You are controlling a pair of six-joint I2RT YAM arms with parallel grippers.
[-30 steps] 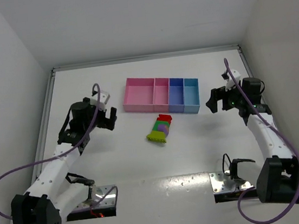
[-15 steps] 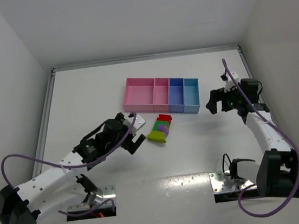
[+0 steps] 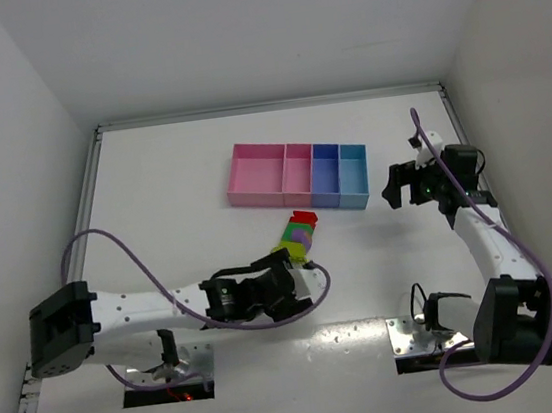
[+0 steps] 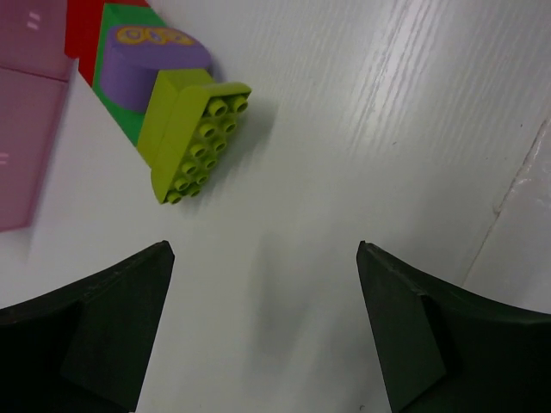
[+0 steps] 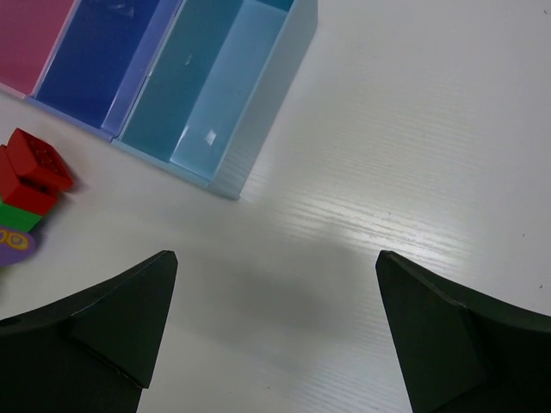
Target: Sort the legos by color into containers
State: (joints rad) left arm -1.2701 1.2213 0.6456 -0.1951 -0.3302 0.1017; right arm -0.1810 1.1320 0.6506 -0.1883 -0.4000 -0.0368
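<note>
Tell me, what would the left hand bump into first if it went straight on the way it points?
Most likely the yellow-green lego at the near end of the lego stack, just off the left hand's centre line. Miss that, and it meets the table. Depth is hard to judge.

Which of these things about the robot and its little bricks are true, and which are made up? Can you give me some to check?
1. The legos sit together in one clump on the table. True.
2. The four bins have bricks in them. False: all four look empty.
3. The left gripper is open with nothing between its fingers. True.
4. The right gripper is holding the red brick. False: it is open and empty, and the red brick is on the clump, near the bins.
5. The yellow-green brick is the part of the clump nearest the left gripper. True.
</note>
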